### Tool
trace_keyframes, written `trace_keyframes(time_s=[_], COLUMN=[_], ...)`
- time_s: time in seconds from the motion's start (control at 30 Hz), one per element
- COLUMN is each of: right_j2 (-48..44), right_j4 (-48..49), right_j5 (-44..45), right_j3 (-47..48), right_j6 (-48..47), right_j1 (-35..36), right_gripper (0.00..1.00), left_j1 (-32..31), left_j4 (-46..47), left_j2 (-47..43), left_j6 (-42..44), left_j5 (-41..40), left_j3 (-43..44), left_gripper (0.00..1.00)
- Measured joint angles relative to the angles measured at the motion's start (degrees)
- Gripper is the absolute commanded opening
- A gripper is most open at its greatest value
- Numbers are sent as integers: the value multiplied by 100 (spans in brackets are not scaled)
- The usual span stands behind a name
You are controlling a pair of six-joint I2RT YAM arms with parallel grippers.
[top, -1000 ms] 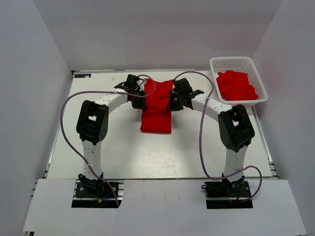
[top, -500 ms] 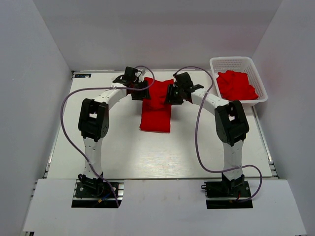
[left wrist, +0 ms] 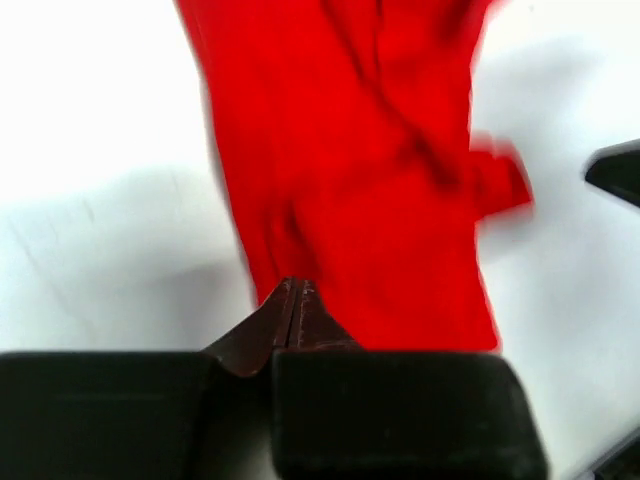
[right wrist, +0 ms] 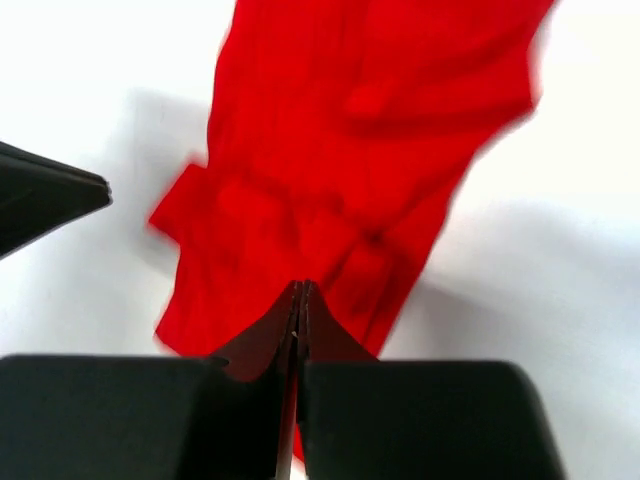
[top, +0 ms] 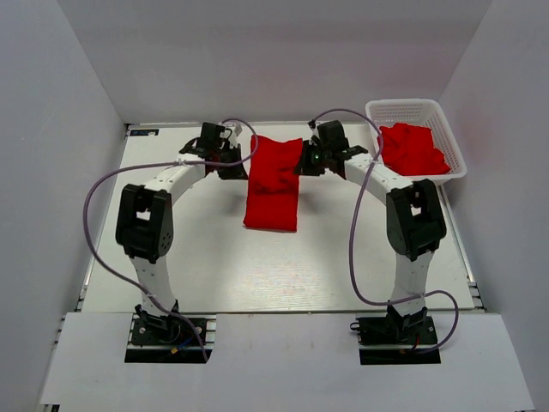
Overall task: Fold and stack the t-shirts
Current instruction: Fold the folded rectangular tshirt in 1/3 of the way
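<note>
A red t-shirt (top: 273, 184), folded into a long strip, lies at the back middle of the table, its far end loose between the two arms. My left gripper (top: 245, 160) is above the shirt's left edge. In the left wrist view its jaws (left wrist: 295, 287) are shut at the shirt's (left wrist: 370, 180) edge. My right gripper (top: 303, 162) is above the shirt's right edge. In the right wrist view its jaws (right wrist: 300, 290) are shut and empty above the red cloth (right wrist: 340, 150). More red t-shirts (top: 412, 150) lie bunched in the basket.
A white lattice basket (top: 405, 106) stands at the back right corner. Grey walls close in the table on three sides. Purple cables loop over both arms. The opposite gripper's black tip shows at the edge of each wrist view (left wrist: 615, 170) (right wrist: 50, 195).
Both grippers have risen and moved a little toward the back wall. The shirt's far end still lies flat.
</note>
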Motion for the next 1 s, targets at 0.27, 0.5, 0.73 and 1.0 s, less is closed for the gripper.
trace_keyframes(time_s=[0.27,0.5,0.73,1.0], right_j2=[-433,-433,13,909], right_j4=[61,181,417,520], right_j5=[-369,-352,-319,-297], right_j3=[-1010,-1322,-1126,-413], right_j6=[-33,-28,-46,-66], right_j1=[330,514,455,437], right_gripper=[0,0,0,0], left_j1=[-133,-142,-153,-374], left_j4=[496,885,1252,1676], left_j2=[-1067,-918,-577,-365], left_j6=[-59,-109,-127,-326], left_j5=[476,815,1222,1392], left_j3=[-1440,-1659,-1685,-2114], left_gripper=[0,0,0,0])
